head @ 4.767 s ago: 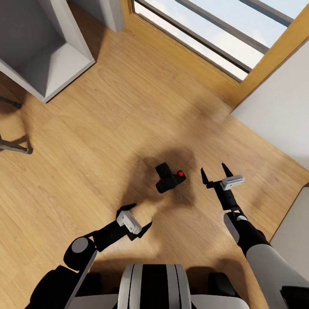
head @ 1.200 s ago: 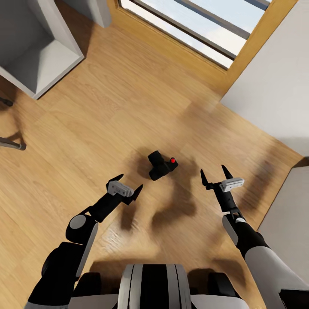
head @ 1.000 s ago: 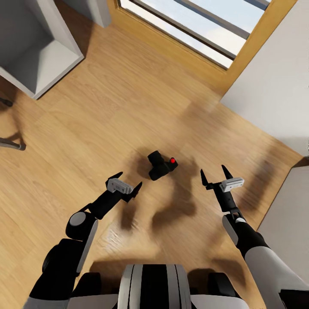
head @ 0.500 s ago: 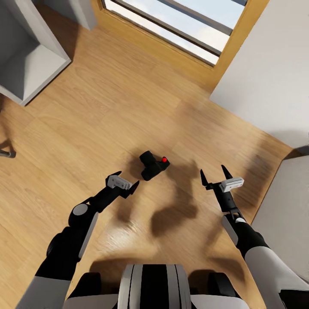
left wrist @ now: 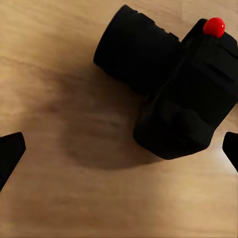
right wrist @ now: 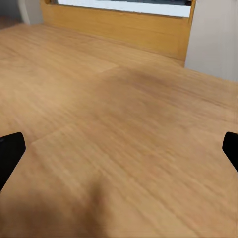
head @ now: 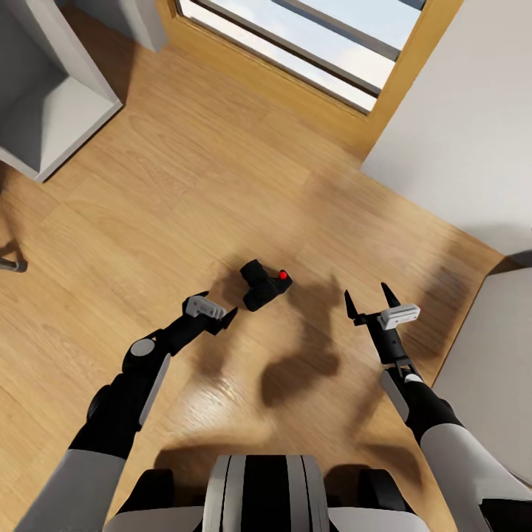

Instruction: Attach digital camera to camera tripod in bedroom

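black digital camera [head: 261, 287] with red button [head: 283, 275], light wood floor [head: 185, 192]

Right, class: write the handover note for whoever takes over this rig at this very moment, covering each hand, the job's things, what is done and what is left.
Left hand: open, empty, low over the floor beside the digital camera; in the left wrist view the camera lies between its fingertips but ungripped.
Right hand: open, empty, off to the camera's right over bare wood floor.
Camera: lying on the floor, red button visible.
Done: approach only.
Left: grasp the camera, find the tripod, attach it.

Black digital camera [head: 263, 284] – red-buttoned – on floor [head: 185, 192]
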Robot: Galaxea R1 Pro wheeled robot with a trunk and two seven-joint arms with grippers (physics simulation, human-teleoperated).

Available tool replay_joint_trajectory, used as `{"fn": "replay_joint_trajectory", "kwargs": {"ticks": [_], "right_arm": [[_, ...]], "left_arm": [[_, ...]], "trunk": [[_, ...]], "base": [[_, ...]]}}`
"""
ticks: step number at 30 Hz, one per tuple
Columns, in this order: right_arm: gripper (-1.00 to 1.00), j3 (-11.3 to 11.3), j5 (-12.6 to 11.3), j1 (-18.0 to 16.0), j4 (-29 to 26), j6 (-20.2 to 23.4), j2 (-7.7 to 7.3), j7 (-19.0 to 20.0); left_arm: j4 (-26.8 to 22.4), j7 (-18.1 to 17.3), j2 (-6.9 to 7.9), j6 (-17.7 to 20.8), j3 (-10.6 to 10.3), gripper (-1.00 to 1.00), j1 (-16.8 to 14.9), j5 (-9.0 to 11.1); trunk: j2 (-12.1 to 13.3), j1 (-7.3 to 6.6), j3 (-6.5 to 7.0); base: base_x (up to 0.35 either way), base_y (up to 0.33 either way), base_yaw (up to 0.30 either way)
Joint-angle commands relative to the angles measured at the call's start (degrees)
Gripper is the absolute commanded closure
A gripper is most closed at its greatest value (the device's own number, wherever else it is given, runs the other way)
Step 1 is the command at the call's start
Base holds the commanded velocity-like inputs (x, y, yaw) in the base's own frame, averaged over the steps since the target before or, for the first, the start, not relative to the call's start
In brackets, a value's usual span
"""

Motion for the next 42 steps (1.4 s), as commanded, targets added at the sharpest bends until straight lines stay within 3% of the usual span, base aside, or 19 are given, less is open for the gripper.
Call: {"fn": "replay_joint_trajectory", "kwargs": {"ticks": [1, 9, 13, 16, 17, 26, 31, 32, 37, 39, 42], "right_arm": [[-1.00, -0.1, -0.5, 0.0, -0.1, -0.1, 0.02, 0.6], [-1.00, -0.2, -0.6, 0.0, -2.2, 0.0, 0.16, 0.2], [-1.00, -0.2, -1.5, 0.0, -2.8, 0.4, 0.17, 0.0], [-1.00, -0.2, -3.4, 0.0, -2.9, 0.4, 0.18, 0.0], [-1.00, -0.2, -6.2, 0.0, -2.9, 0.5, 0.18, 0.0], [-1.00, -0.2, -8.3, 0.0, -3.2, 0.3, 0.18, 0.0], [-1.00, -0.2, -8.4, 0.0, -3.3, 0.3, 0.18, 0.0], [-1.00, -0.2, -8.4, 0.0, -3.3, 0.4, 0.18, 0.0], [-1.00, -0.2, -8.4, 0.0, -3.3, 0.4, 0.18, 0.0], [-1.00, -0.2, -8.4, 0.0, -3.3, 0.4, 0.18, 0.0], [-1.00, -0.2, -8.4, 0.0, -3.3, 0.4, 0.18, 0.0]], "left_arm": [[0.1, -0.2, 0.17, 0.1, 0.0, -1.00, -0.1, -0.5], [0.4, -0.5, 1.72, 0.0, 0.0, -1.00, -0.7, -0.6], [0.9, -3.0, 2.45, -0.1, 0.0, -1.00, -1.2, -0.6], [2.6, -4.1, 3.41, -0.2, 0.0, -1.00, -2.5, -0.6], [5.8, -4.7, 4.30, -0.4, 0.0, -1.00, -4.3, -0.6], [13.1, -5.0, 4.77, -0.5, -0.2, -1.00, -9.2, -0.7], [13.4, -6.4, 4.68, -1.6, -0.4, -1.00, -9.9, -0.7], [13.5, -9.5, 4.56, -4.5, -0.9, -1.00, -10.1, -0.7], [13.5, -14.1, 3.86, -8.3, -2.4, -1.00, -10.1, -0.7], [13.5, -14.8, 3.04, -8.9, -2.8, -1.00, -10.1, -0.6], [13.5, -15.8, 0.48, -10.0, -3.8, -1.00, -10.0, -0.6]], "trunk": [[0.0, -0.01, -0.03], [0.0, -0.01, -0.03], [0.0, -0.01, -0.03], [0.0, -0.01, -0.03], [0.0, -0.01, -0.03], [0.0, -0.01, -0.03], [0.0, -0.01, -0.03], [0.0, -0.01, -0.03], [0.0, -0.01, -0.03], [0.0, -0.01, -0.03], [0.0, -0.01, -0.03]], "base": [[0.000, 0.000, 0.000], [0.000, 0.000, 0.000], [0.000, 0.000, 0.000], [0.000, 0.000, 0.000], [0.000, 0.000, 0.000], [0.000, 0.000, 0.000], [0.000, 0.000, 0.000], [0.000, 0.000, 0.000], [0.000, 0.000, 0.000], [0.000, 0.000, 0.000], [0.000, 0.000, 0.000]]}}
